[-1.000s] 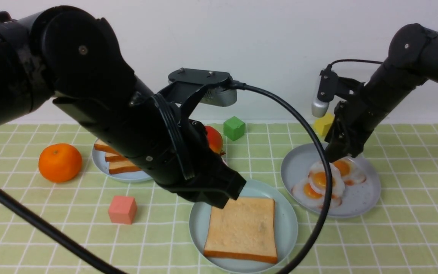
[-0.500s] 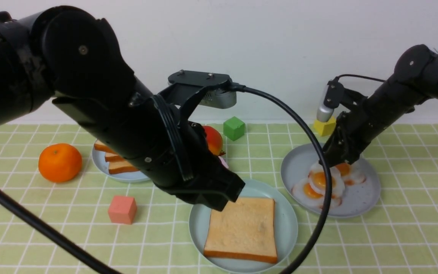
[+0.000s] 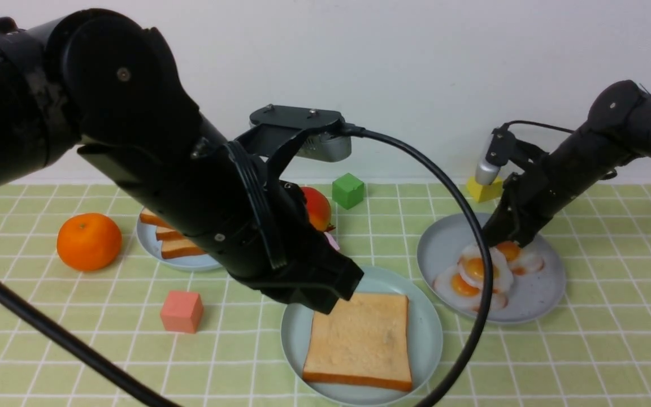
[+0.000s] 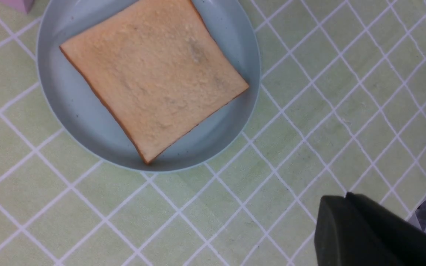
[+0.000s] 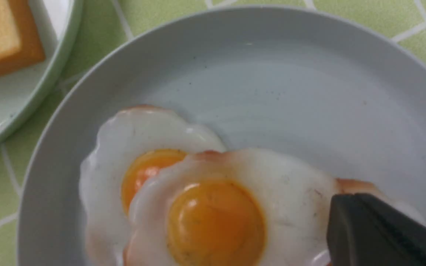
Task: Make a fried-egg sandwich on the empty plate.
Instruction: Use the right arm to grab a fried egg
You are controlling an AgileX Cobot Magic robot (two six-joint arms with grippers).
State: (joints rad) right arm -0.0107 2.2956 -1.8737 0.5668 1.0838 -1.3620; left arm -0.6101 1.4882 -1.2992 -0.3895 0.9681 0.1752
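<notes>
While hovering the clenched, empty left gripper (image 3: 328, 294) by the toast (image 3: 359, 339) on the green plate (image 3: 428, 333), pinching the right gripper (image 3: 505, 240) shut at the edge of the top egg (image 3: 481, 268), likely needing to go left next.

Bright, even, diffuse light; a thin soft shadow edges the toast slice (image 4: 154, 77). Small glare spots dot the egg yolk (image 5: 215, 218); right wrist view slightly soft.

Left tool (image 3: 330, 299) overlaps mint plate (image 3: 432, 339) rim; toast stack (image 3: 176, 247) half-hidden.
</notes>
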